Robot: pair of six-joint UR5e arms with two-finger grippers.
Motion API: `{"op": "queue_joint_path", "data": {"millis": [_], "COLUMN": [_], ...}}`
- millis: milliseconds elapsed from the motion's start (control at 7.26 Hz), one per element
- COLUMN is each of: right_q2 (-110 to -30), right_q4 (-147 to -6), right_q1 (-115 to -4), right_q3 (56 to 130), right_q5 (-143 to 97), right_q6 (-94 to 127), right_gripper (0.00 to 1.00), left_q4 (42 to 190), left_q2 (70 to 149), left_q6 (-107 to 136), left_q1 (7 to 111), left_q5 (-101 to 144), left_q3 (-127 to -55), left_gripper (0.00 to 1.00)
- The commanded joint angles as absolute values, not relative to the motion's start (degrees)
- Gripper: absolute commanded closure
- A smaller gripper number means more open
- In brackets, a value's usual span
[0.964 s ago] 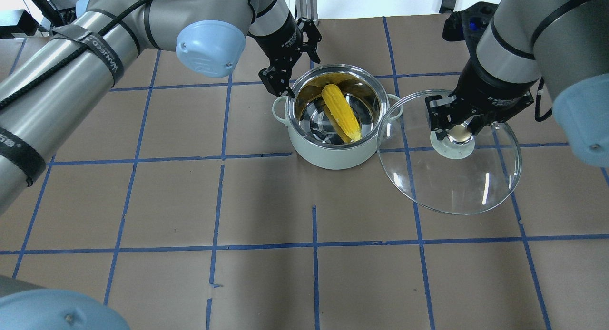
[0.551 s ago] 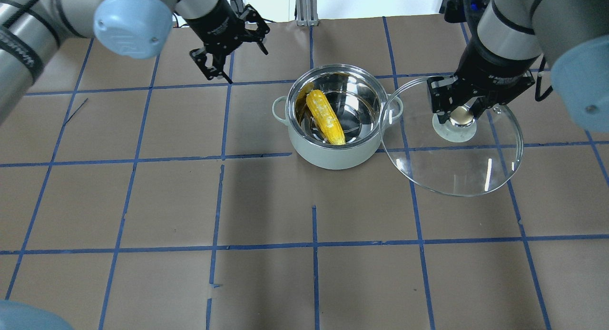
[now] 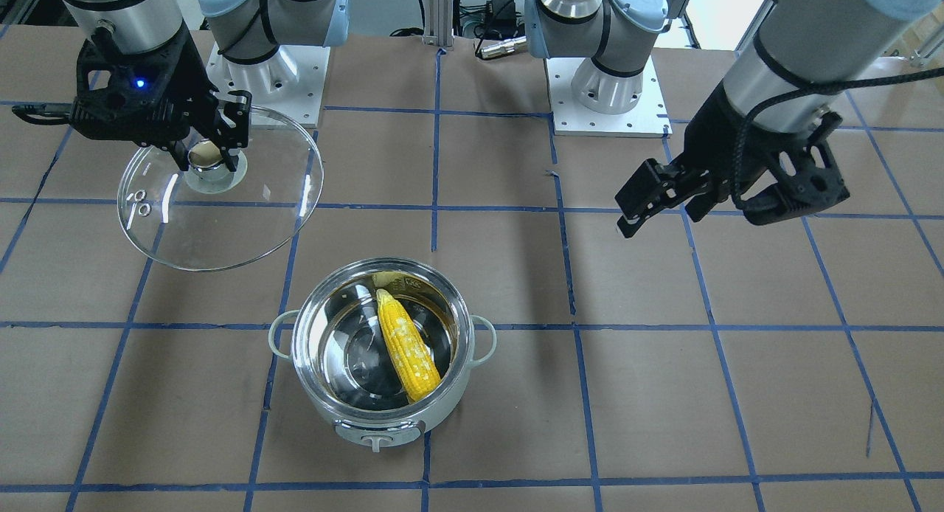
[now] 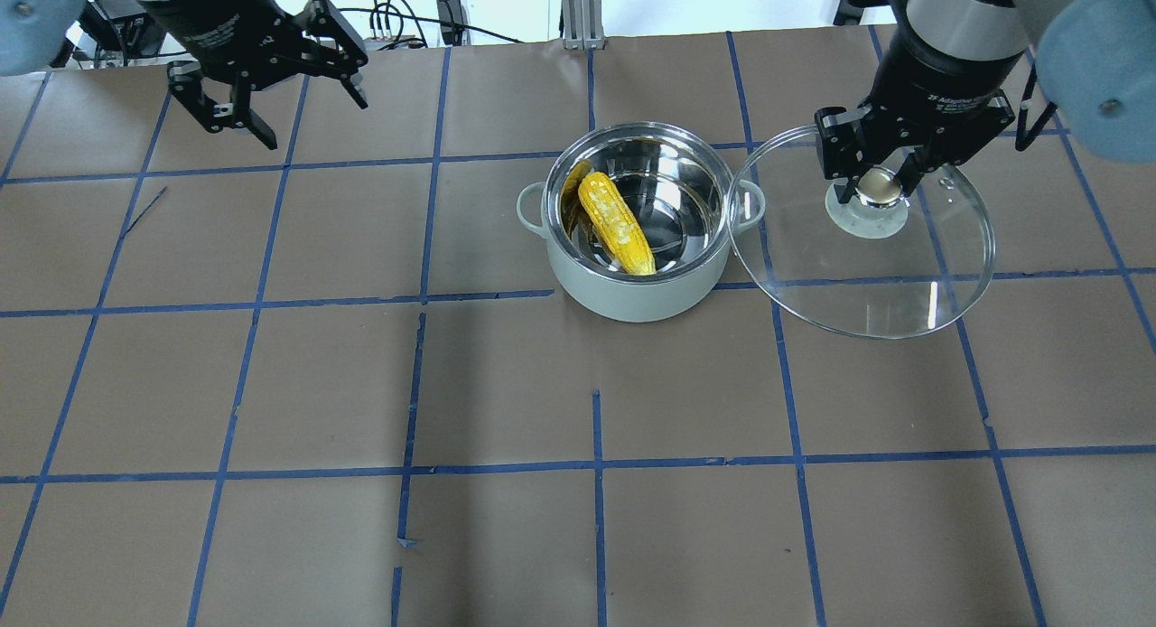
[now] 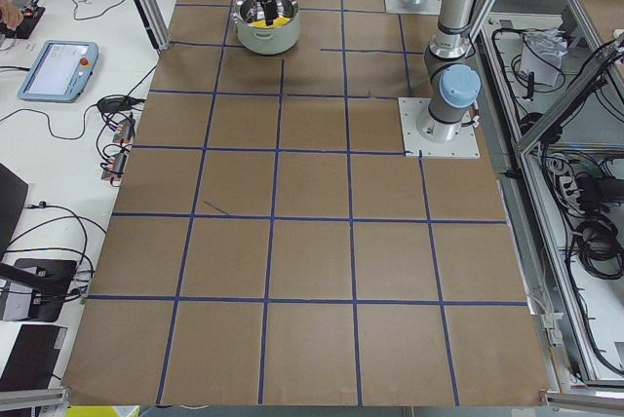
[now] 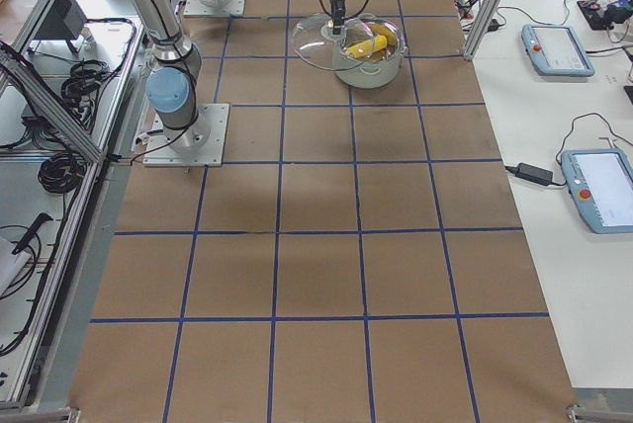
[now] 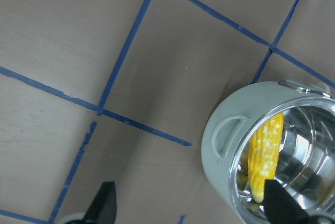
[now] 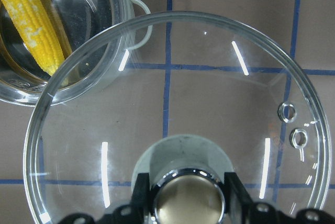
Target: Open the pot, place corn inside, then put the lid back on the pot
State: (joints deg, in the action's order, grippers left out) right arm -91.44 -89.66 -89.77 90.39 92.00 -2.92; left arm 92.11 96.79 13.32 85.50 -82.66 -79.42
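Right gripper (image 4: 878, 186): pinches lid (image 4: 867, 284) by knob (image 8: 189, 195), holds it up just beside pot (image 4: 632, 297), ready for covering. Left gripper (image 4: 314, 119): wide, grips nothing, hangs well apart, gives lid room. Corn (image 4: 616, 222): lies slanted inside pot, 1 step left.

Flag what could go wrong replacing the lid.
The right gripper pinches the lid by its knob alone, so it could slip or swing. The corn leans in the pot with one end near the rim; the lid may seat on it rather than close.
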Motion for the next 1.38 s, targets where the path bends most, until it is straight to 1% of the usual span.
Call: {"op": "queue_joint_path", "data": {"millis": [0,138,413,551,826,1101,1239], "right_q2": [-89.1,-86.6,-79.1,-75.2,-73.1,-67.6,-65.8], "right_q4": [-93.1,-97.0,-106.7,-112.1,-114.9,-112.9,-111.5], "right_q1": [-89.6,-89.9,-92.4,-95.9,-98.8,-102.8,-103.9], "right_q3": [89.7,89.3,88.9,88.6,87.6,79.1,77.3], "right_q5": [91.6,91.3,91.2,91.7,92.5,96.0,96.7], "right_q6": [-1.5,-0.4,-0.1,2.3,3.7,6.0,6.2], "right_gripper": [0.55,0.55,0.55,0.55,0.55,0.55,0.55], "left_q4": [97.1,97.1,95.1,91.1,90.6,91.1,90.7], "left_q2": [91.2,89.3,83.3,83.7,83.1,83.0,83.2], "left_q6": [7.4,2.2,1.5,-0.5,-1.8,-1.8,-1.8], "left_q1": [84.7,84.8,84.6,84.6,84.7,84.7,84.6], "left_q5": [-83.9,-84.0,-83.7,-83.8,-83.8,-83.9,-83.9], "left_q3": [-79.9,-82.2,-91.3,-94.0,-94.6,-94.7,-94.7], "left_gripper": [0.00,0.00,0.00,0.00,0.00,0.00,0.00]}}
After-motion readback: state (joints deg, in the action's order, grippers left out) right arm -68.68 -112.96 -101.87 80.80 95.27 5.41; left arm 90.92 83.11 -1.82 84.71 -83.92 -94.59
